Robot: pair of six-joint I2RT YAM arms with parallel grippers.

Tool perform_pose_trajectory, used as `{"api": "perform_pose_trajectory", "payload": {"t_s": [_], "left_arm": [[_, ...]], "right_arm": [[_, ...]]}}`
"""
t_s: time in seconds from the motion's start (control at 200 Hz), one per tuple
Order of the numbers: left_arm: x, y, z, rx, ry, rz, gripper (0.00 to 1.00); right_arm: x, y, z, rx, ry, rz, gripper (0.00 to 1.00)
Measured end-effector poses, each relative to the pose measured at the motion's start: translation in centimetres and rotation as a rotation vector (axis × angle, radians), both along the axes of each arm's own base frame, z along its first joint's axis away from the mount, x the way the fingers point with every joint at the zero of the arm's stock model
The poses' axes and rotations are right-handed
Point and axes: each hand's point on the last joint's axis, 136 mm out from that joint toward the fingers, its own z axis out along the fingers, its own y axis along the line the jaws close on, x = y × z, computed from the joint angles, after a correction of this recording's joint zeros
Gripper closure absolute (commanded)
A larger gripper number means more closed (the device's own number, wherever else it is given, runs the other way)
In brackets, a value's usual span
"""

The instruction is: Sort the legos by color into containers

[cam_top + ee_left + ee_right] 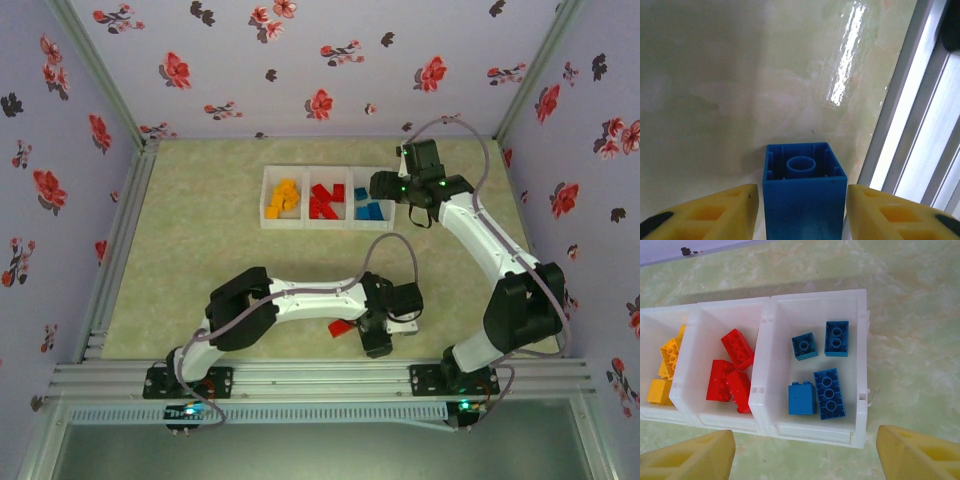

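1. Standing by the table [200, 250], I see the left gripper [803, 194] down at the near edge, close beside the aluminium rail [920, 125]. A blue brick [804, 210] sits between its yellow fingers [715, 212].
2. The brick lies tipped on its side, with its hollow underside facing out across the table. The fingers flank its two flat walls. I take those for the sensible faces to squeeze, since studs or an open bottom would give poor purchase.
3. One finger looks to touch the brick, but a sliver of gap shows at the other. I cannot tell whether it is truly pinched or only bracketed.
4. From above, a red brick [340, 327] lies on the table just beside that gripper. It looks like another piece waiting its turn.
5. The containers [304, 224] stand in a row towards the back of the table, well apart from this pick. The yellow bricks [665, 370] are in the left bin, the red bricks [732, 372] in the middle and four blue bricks [820, 372] in the right.
6. The right gripper [805, 442] hovers over the right-hand wall of the blue bin, its fingers spread wide with nothing between them. My guess is that it waits there, out of the left arm's way.
7. The blue brick belongs in the right bin. To get it there, I'd expect the left arm to need a firm squeeze, a lift clear of the rail and a long carry across. A loose hold on those smooth walls could let the brick slip.
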Motion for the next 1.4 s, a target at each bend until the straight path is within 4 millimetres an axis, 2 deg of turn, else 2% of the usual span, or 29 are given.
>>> {"api": "perform_pose_trajectory", "payload": {"t_s": [0.295, 0.51, 0.62, 0.715, 0.9, 1.11, 1.215, 1.325, 1.4], "left_arm": [[0.0, 0.0, -0.2, 0.006, 0.0, -0.009, 0.74], [0.5, 0.0, -0.2, -0.008, -0.005, 0.003, 0.8], [2.3, 0.9, 0.1, -0.014, -0.028, 0.046, 0.81], [5.8, 2.0, 1.3, -0.036, -0.081, 0.135, 0.81], [14.7, 4.6, 6.5, -0.144, -0.213, 0.378, 0.8], [22.8, 7.7, 10.6, -0.221, -0.306, 0.593, 0.8], [26.3, 7.6, 12.9, -0.281, -0.337, 0.666, 0.79], [29.9, 6.3, 15.1, -0.352, -0.369, 0.716, 0.79], [32.0, 5.3, 15.8, -0.39, -0.383, 0.742, 0.79]], "right_arm": [[0.1, -0.3, 0.0, -0.001, 0.0, -0.007, 0.27], [0.3, -1.2, 0.3, 0.001, -0.006, -0.029, 0.27], [0.5, -2.1, 0.5, 0.0, -0.012, -0.053, 0.27], [0.5, -3.1, 0.4, -0.001, -0.009, -0.074, 0.27], [0.0, -4.3, 0.1, -0.008, -0.005, -0.102, 0.27], [-0.8, -4.9, -0.1, -0.021, -0.007, -0.118, 0.27], [-1.4, -5.1, -0.6, -0.027, 0.003, -0.122, 0.28], [-2.2, -5.3, -1.4, -0.028, 0.02, -0.125, 0.28], [-2.8, -5.4, -2.0, -0.03, 0.031, -0.126, 0.28]]}}
